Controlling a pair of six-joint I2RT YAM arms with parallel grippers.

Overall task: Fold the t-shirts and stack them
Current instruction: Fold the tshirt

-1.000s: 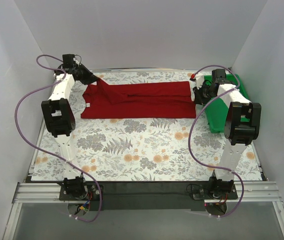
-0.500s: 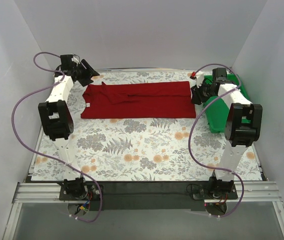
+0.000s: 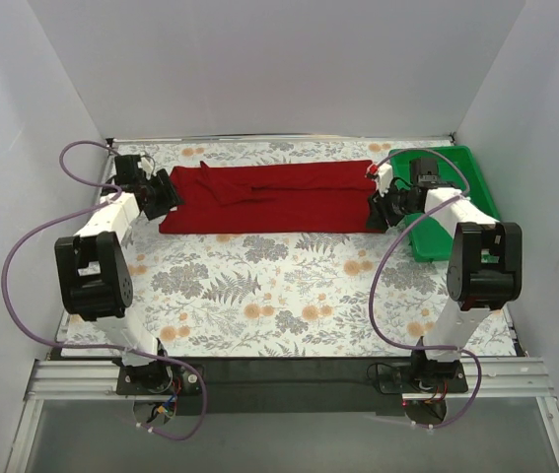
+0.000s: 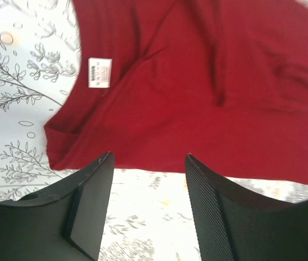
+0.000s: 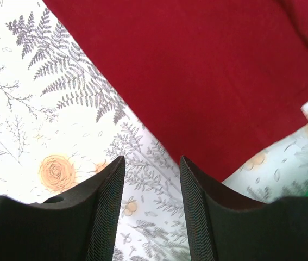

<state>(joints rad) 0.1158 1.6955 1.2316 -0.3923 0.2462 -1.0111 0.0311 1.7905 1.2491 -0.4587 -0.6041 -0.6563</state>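
**Fig. 1. My 2 arms at the ends of the dark red t-shirt (image 3: 269,197)**

The t-shirt lies flat along the far edge of the table (image 3: 259,305), folded into a long band running left to right. Its collar end points toward the table's left edge, and the white neck label (image 4: 100,72) faces up. My left gripper (image 3: 164,193) is at that collar end with its jaws apart, holding nothing. The wrist view shows floral tabletop in the gap, just short of the cloth's near edge. My right gripper (image 3: 382,210) is at the band's near right corner, jaws likewise apart and gripping nothing, over the patterned surface beside the cloth. The green tray (image 3: 454,158) stands in the table's far right corner, near the shirt's right end.
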